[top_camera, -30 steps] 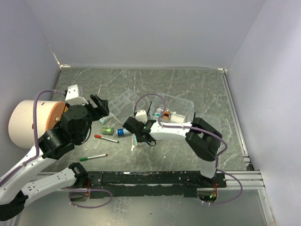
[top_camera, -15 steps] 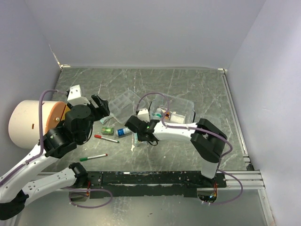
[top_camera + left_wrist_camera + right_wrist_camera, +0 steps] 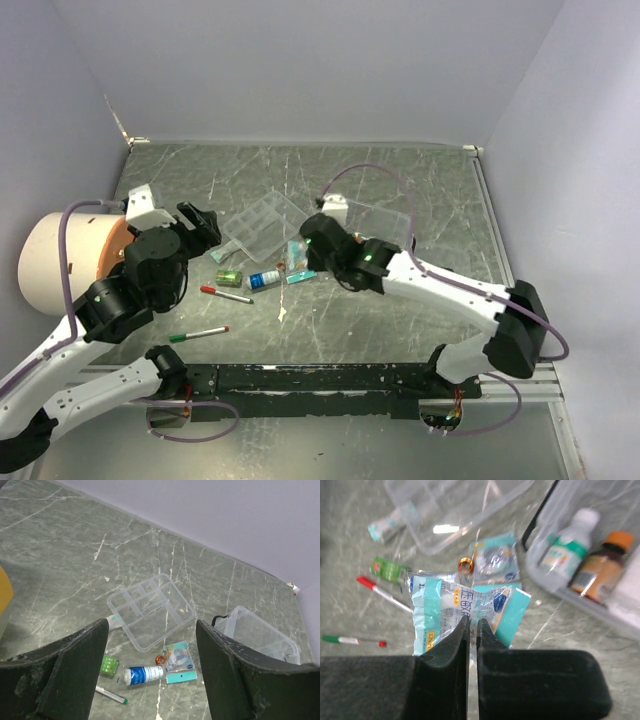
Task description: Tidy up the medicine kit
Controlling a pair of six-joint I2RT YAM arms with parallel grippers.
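A small clear plastic packet with blue print (image 3: 451, 614) is gripped by its edge in the closed right claw (image 3: 472, 623). The left claw (image 3: 150, 630) is seen wide open and empty above the grey worktop (image 3: 60, 555). The gathering step is judged to be in hand; next, the packet should be carried over the wall of the nearby clear plastic box (image 3: 555, 587) and released inside.

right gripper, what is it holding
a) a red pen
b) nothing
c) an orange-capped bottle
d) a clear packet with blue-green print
d: in the right wrist view the right gripper is pinched shut on the edge of the packet.
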